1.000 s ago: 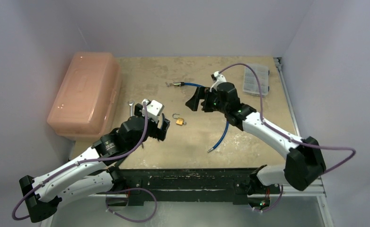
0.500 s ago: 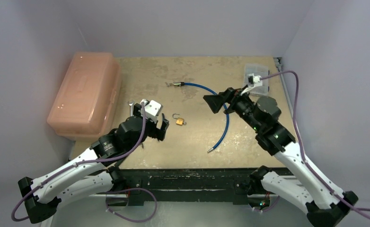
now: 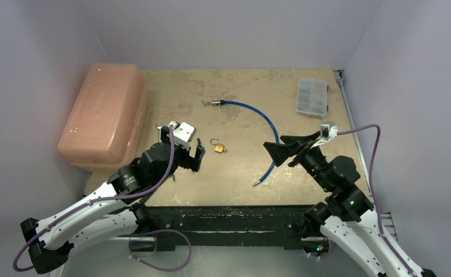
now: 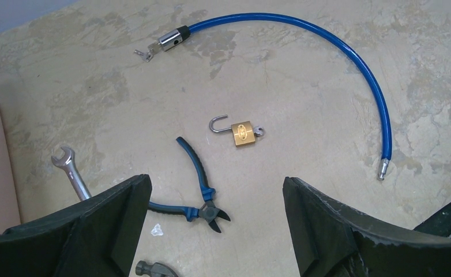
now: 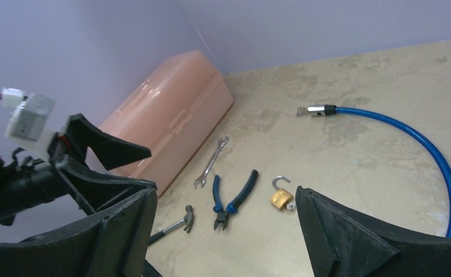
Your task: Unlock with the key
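Brass, small and square, the padlock [image 4: 243, 134] lies on the mottled tan bench [image 4: 304, 86] with its steel shackle [image 4: 213, 123] swung open and the tiny silvery key [image 4: 259, 132] seated in its keyway, so the unlocking step looks finished. The left tool [image 4: 214, 190] and the right tool [image 5: 226, 196] both gape wide and empty, well clear of it; any further turn would call for a fine pinch on that small key head.
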### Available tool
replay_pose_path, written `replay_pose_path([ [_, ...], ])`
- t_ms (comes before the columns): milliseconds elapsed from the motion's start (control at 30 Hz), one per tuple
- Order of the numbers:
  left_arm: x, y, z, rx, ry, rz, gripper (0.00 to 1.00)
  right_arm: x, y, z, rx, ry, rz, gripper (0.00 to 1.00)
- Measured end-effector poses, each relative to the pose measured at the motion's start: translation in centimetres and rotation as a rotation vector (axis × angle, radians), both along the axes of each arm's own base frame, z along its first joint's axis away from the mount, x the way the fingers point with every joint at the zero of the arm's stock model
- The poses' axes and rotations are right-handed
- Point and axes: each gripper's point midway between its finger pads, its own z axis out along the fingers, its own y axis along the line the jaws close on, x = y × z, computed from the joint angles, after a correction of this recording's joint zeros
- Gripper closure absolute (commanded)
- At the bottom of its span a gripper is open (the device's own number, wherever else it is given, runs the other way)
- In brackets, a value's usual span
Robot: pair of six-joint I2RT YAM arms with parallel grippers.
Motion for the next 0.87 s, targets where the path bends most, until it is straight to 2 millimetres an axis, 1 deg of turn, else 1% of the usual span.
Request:
replay_pose_path([
  [100, 0.0, 0.1, 0.1, -0.004, -0.003, 0.001, 0.1, 0.1, -0.3, -1.9, -0.01, 0.041, -0.017, 0.01],
  [233, 0.0, 0.1, 0.2, -0.004, -0.004, 0.004, 0.09, 0.3, -0.1, -3.3, -0.014, 0.073, -0.019, 0.01],
  [300, 0.0, 0.2, 0.2, -0.003, -0.005, 0.007, 0.1, 0.4, 0.0, -3.6, -0.017, 0.082, -0.019, 0.01],
  [500, 0.1, 0.2, 0.2, -0.002, -0.007, 0.012, 0.1, 0.8, 0.6, -3.7, -0.01, 0.073, -0.001, 0.01],
  [700, 0.1, 0.3, 0.2, -0.001, -0.008, 0.014, 0.1, 0.5, 1.3, -5.5, -0.017, 0.101, 0.04, 0.01],
  [867, 0.1, 0.3, 0.2, -0.001, -0.008, 0.015, 0.1, 0.8, 1.6, -6.3, -0.024, 0.117, 0.043, 0.01],
])
